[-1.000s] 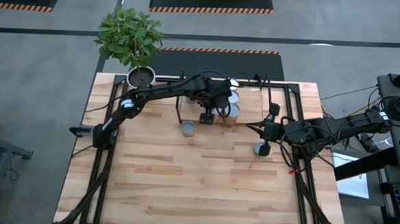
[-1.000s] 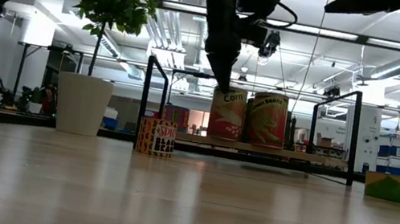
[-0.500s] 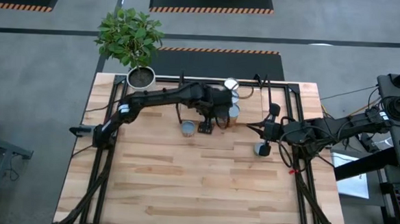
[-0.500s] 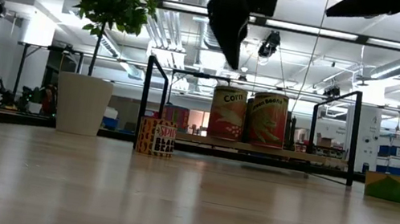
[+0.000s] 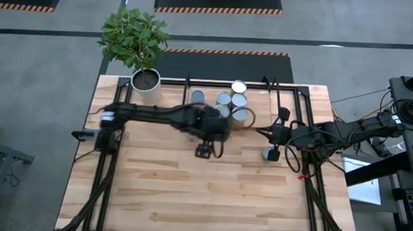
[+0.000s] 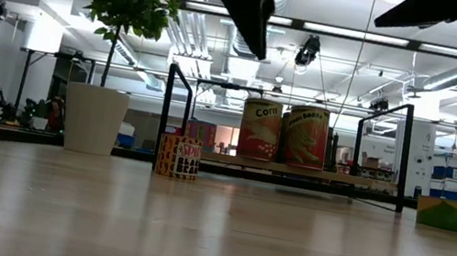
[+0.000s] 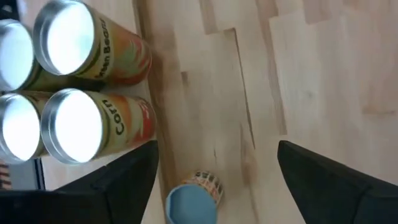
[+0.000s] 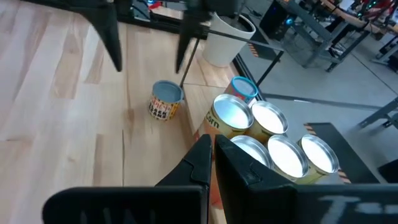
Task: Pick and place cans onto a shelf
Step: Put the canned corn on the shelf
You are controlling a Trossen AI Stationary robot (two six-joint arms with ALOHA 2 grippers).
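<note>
Cans [image 5: 232, 101] cluster on the shelf [image 5: 264, 104], one short can [image 7: 191, 202] loose beside it, so my left gripper [image 5: 203, 151] hangs open above the tabletop [image 5: 209, 193] while my right gripper [image 8: 211, 165] waits closed nearby.

Potted green plant [image 5: 134, 39] in white pot at tabletop [image 5: 188, 192] corner.

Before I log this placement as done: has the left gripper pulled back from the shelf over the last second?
Yes. The left gripper, open and empty, has drawn off the shelf toward the table's near side, leaving the corn can standing there.
</note>
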